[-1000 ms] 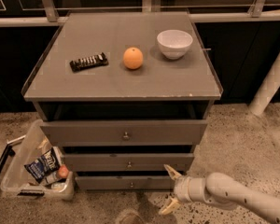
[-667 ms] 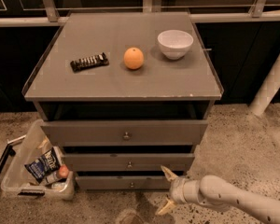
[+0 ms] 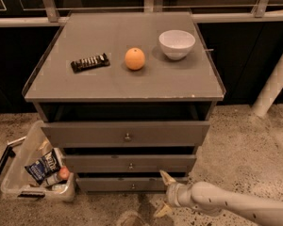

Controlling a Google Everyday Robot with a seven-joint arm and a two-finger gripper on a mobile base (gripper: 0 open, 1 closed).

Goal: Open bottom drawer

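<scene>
The grey cabinet [image 3: 125, 79] has three drawers. The bottom drawer [image 3: 104, 184] is the lowest slim grey front, with a small round knob [image 3: 133, 186]. It looks shut or nearly so. My gripper [image 3: 163, 194] comes in from the lower right on a pale arm. Its two cream fingers are spread open, one tip near the drawer's right end and one lower by the floor. It holds nothing and sits right of the knob.
The middle drawer [image 3: 130, 164] and tall top drawer [image 3: 126, 134] lie above. On the cabinet top are a white bowl [image 3: 177, 44], an orange [image 3: 135, 59] and a dark snack bar [image 3: 89, 62]. A clear bin of packets [image 3: 35, 171] stands at the lower left on the speckled floor.
My gripper has moved left and down along the bottom drawer front, closer to its knob. The drawers have not moved.
</scene>
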